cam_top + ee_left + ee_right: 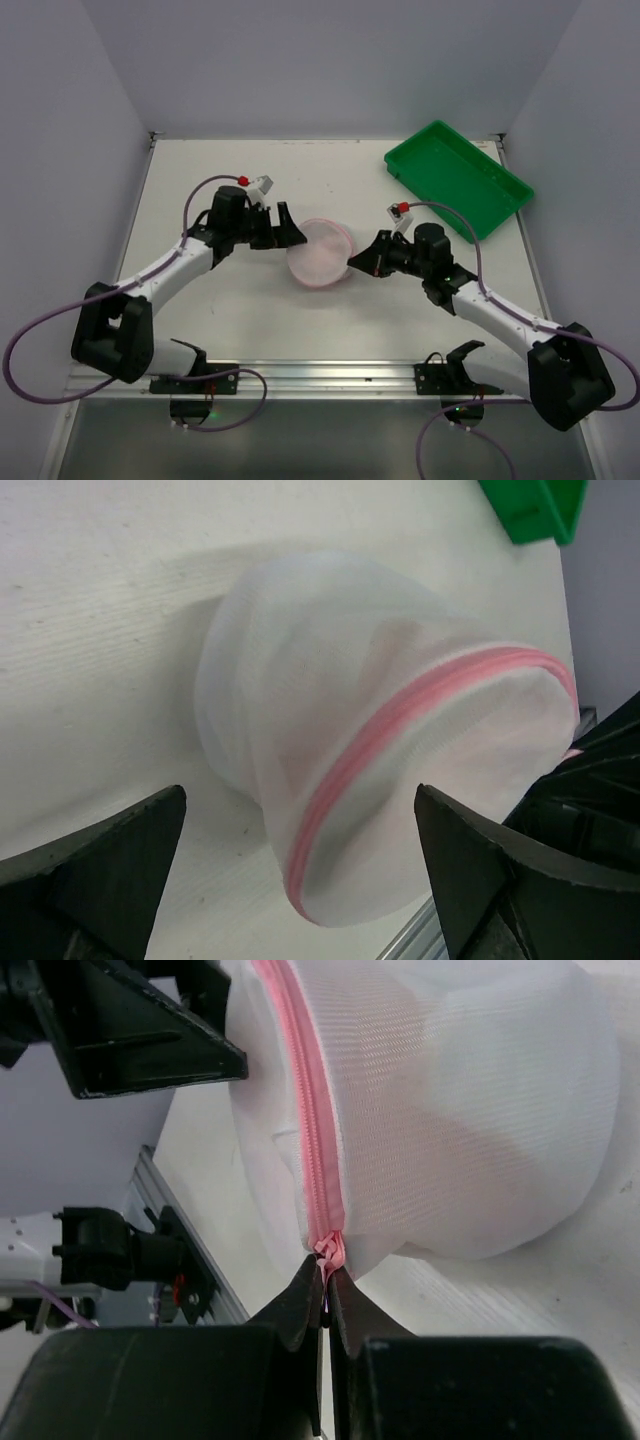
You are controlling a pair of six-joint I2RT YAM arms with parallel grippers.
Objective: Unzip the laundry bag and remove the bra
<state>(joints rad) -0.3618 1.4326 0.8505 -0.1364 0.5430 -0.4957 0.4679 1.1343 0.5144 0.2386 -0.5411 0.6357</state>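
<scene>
At the middle of the table [250, 320] lies the bag [320, 253], a white mesh drum resting tilted, with its round lid turned toward the near edge and upward. Pink zip trim [420, 705] runs round the lid. On the stretch seen from the right wrist, the zip is closed. A faint pinkish mass [390, 650] shows through the mesh; what it is cannot be told.

Left arm: the shoulder sits at the near left. The forearm rises diagonally away and to the right, and the wrist is level with the bag's left side. The left claw [288, 228] points right, toward the bag. Its jaws stand wide apart and grip nothing. From the wrist view, the bag lies ahead of the two fingers and spans the gap between them. Whether either finger touches the mesh cannot be told.

Right arm: the shoulder sits at the near right. The forearm runs away and to the left, and the wrist is just right of the bag. The right claw [352, 262] points left at the bag's near right edge. Its jaws are closed together, pinching the zip pull [328, 1250] at the low end of the trim.

Both claws face each other with the bag between them.

A green tray [455, 180] sits at the far right corner, well apart from the bag.
</scene>
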